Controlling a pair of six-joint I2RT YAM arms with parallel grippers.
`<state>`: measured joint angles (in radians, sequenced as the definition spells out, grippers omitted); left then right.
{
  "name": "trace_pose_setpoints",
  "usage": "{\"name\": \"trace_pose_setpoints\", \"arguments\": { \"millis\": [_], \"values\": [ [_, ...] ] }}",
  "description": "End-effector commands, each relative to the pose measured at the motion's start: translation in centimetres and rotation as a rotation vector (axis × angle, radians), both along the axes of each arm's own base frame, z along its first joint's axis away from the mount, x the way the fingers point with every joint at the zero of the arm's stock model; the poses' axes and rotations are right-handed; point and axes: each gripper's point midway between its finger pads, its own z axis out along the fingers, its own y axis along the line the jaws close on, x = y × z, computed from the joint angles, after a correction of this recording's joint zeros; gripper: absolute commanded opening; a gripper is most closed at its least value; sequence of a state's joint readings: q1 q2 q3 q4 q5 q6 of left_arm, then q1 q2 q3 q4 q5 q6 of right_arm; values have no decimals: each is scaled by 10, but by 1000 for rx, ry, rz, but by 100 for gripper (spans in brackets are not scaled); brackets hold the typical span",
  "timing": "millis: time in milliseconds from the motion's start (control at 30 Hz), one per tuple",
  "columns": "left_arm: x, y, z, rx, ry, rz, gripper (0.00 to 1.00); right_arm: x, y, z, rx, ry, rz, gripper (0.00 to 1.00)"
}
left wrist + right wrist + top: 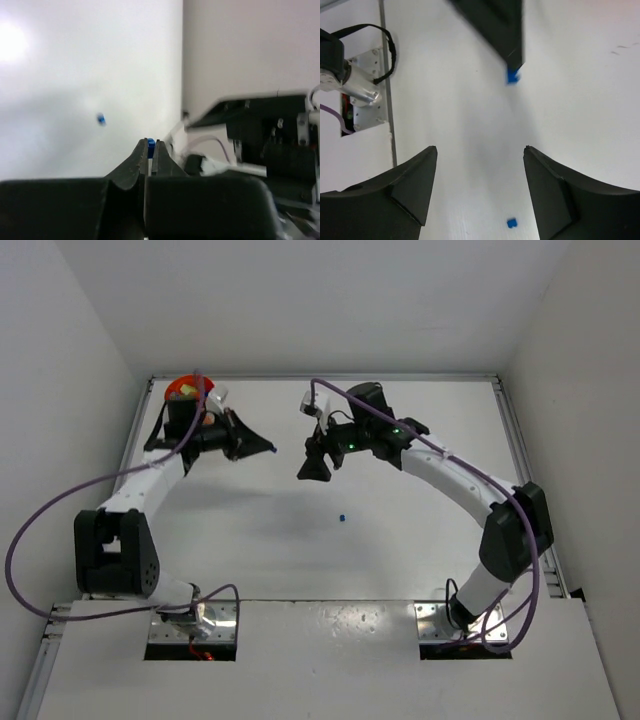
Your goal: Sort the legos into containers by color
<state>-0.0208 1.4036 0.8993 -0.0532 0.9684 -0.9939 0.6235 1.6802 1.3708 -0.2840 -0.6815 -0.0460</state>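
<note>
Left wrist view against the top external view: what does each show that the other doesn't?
Only left wrist: a close view of the blue lego pinched between the shut tips of the left tool; from above it is just a small speck. Only top external: the orange bowl at the far left corner, behind the left arm. Both: one loose blue lego lying on the table.
</note>
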Motion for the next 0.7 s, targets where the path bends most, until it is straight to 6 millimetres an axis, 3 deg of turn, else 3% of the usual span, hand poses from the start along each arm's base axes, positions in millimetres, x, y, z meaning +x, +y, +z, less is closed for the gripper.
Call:
{"name": "trace_pose_setpoints", "arguments": {
  "millis": [0,67,100,133,167,200,233,267,300,333,367,400,433,467,500,533,600,667],
  "values": [
    [49,31,17,342,-221,28,0,2,-16,35,15,-128,4,71],
    [75,45,18,449,-234,68,0,3,-28,23,-15,-98,-25,67],
    [94,59,36,544,-291,115,0,0,-30,16,-29,-78,-24,67],
    [106,67,40,591,-306,141,0,-8,-36,7,-52,-43,-1,70],
    [121,71,32,647,-305,143,0,-10,-39,1,-67,-39,8,77],
    [140,85,56,722,-352,208,0,-14,-41,-5,-79,-21,9,95],
    [152,94,60,769,-361,233,0,-12,-42,-6,-85,-25,1,100],
    [163,102,64,812,-370,259,0,-14,-43,-15,-102,-7,7,100],
    [179,110,55,869,-375,264,0,-13,-44,-15,-109,-11,-1,100],
    [191,121,71,946,-400,323,0,-12,-45,-16,-114,-14,-8,100],
    [201,128,72,984,-407,347,0,-10,-47,-14,-120,-27,-22,100],
    [214,135,56,1023,-379,356,0,-8,-48,-14,-125,-30,-29,100],
    [224,145,69,1042,-395,404,0,-5,-51,-12,-136,-47,-50,100],
    [231,152,68,1068,-387,432,0,-3,-52,-13,-145,-53,-63,100],
    [242,156,52,1089,-361,436,0,0,-53,-18,-170,-34,-72,100],
    [251,160,64,1105,-392,461,0,-1,-54,-22,-190,-6,-70,100],
    [258,169,62,1159,-394,479,0,3,-55,-34,-250,31,-56,100],
    [268,174,56,1190,-399,491,0,-6,-64,-45,-309,81,-53,100]
  ]
}}
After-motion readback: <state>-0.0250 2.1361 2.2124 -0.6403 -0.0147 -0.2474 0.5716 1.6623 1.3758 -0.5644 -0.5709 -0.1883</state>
